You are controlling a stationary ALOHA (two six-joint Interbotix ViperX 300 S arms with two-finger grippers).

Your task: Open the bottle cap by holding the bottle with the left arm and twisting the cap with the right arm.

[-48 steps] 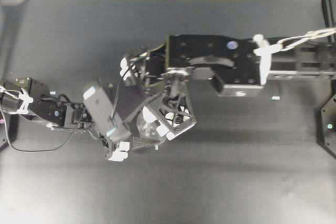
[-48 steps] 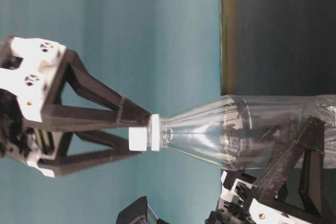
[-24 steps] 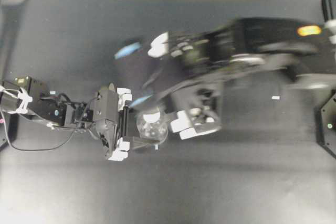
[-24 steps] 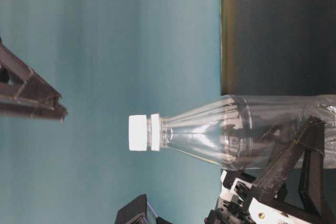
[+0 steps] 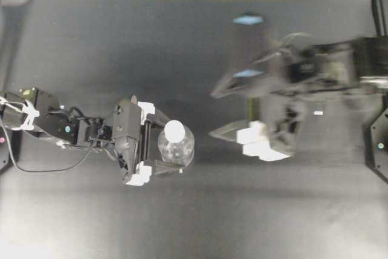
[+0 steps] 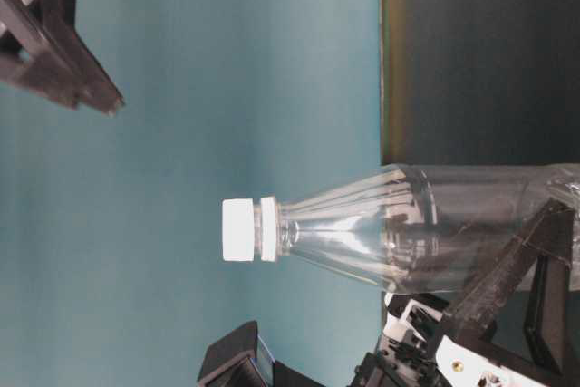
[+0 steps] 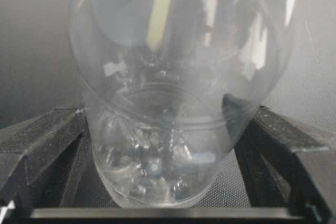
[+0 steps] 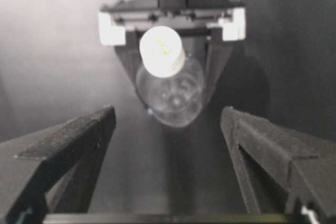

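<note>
Overhead exterior view: I see the bottle (image 5: pixel 176 144) standing upright on the dark table (image 5: pixel 91 40), left of centre, its white bottle cap (image 5: pixel 174 129) seated on the neck. The left gripper (image 5: pixel 163 141) reaches in from nine o'clock with one finger on either side of the clear body; in the left wrist view the fingers (image 7: pixel 42 135) stand apart and flank the base, and I cannot tell whether they press it or merely bracket it. I judge this placement is meant to brace the bottle against turning. The right gripper (image 5: pixel 233 110), blurred, sits at about three o'clock from the bottle and well apart from it, fingers spread and empty. From the right wrist view, the cap (image 8: pixel 161 51) lies at twelve o'clock between those open fingers (image 8: pixel 73 137), so the tool faces the bottle without touching. In the table-level view the cap (image 6: pixel 239 229) is bare, with one right finger tip (image 6: pixel 68 61) far off at ten o'clock. A tiny white scrap (image 5: pixel 317 113) lies on the table near the right arm (image 5: pixel 339 68).
</note>
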